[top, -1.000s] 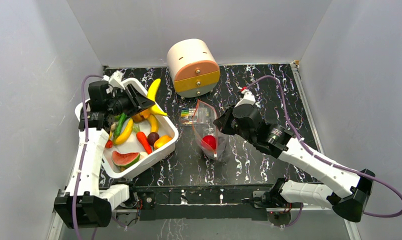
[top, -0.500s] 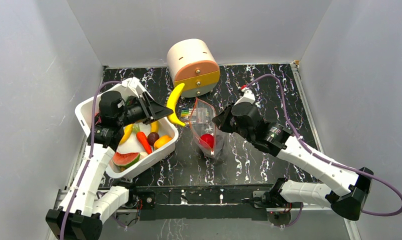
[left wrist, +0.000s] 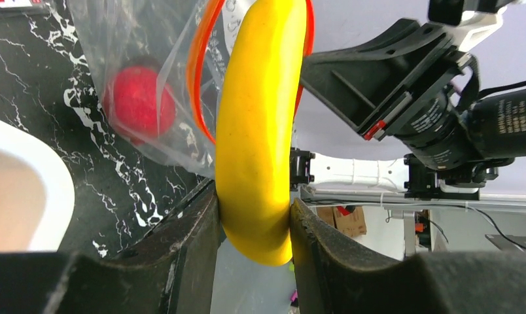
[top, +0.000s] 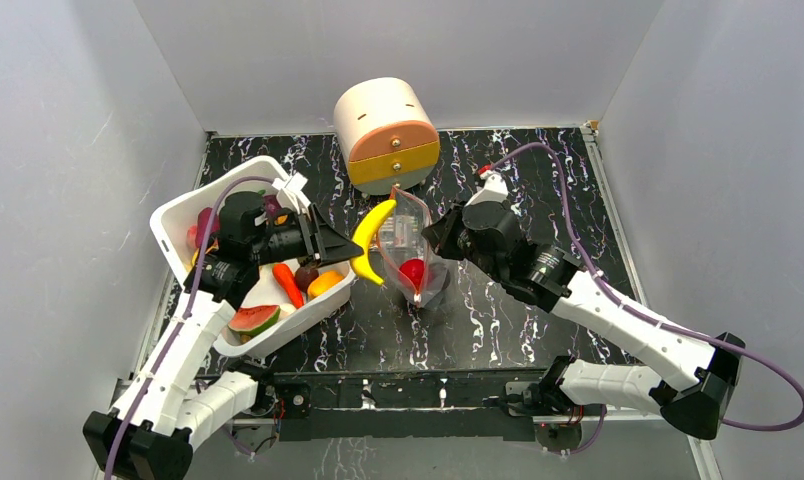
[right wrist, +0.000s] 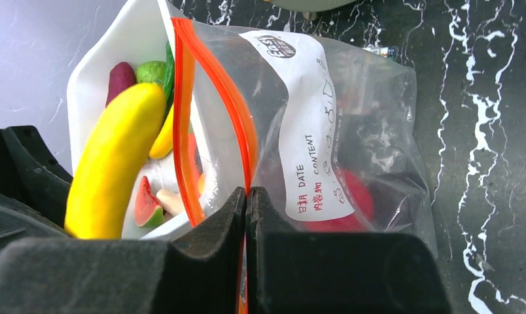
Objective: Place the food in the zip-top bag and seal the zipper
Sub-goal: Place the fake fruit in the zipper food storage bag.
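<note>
yellow banana [left wrist: 260,131] in left fingers [left wrist: 182,261] beside bag [left wrist: 149,72].

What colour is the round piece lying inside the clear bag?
The round piece is red, clearest in the left wrist view.

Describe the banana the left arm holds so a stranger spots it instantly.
Find the white bin on the left. Just right of it, the left tool grips a yellow banana at the mouth of the clear bag. It is the only food held in the air.
</note>
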